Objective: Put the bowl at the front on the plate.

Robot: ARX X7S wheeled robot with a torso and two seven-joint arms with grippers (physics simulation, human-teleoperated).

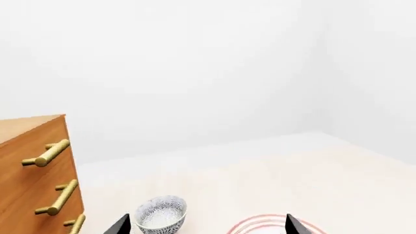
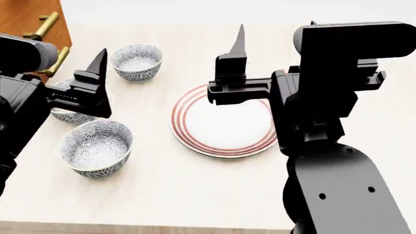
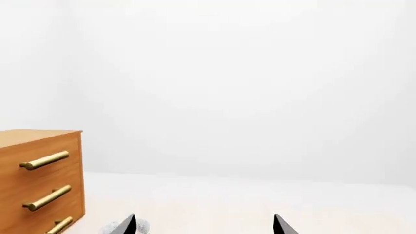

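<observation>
The bowl (image 2: 97, 147) at the front is white with a blue-grey floral pattern and stands near the table's front left, empty. To its right lies the plate (image 2: 224, 122), white with thin red rings, nothing on it; its rim (image 1: 273, 225) also shows in the left wrist view. My left gripper (image 1: 208, 226) is open, raised above the table's left side behind the front bowl, with one finger (image 2: 99, 61) showing in the head view. Above the plate's far edge hangs my right gripper (image 2: 277, 29), open and empty (image 3: 204, 226).
Two more bowls of the same pattern stand on the left: a far bowl (image 2: 136, 61) (image 1: 161, 213) and a middle bowl (image 2: 68, 116) half hidden behind my left gripper. A wooden dresser (image 2: 32, 19) (image 1: 36, 165) (image 3: 39, 175) with brass handles borders the table's left side.
</observation>
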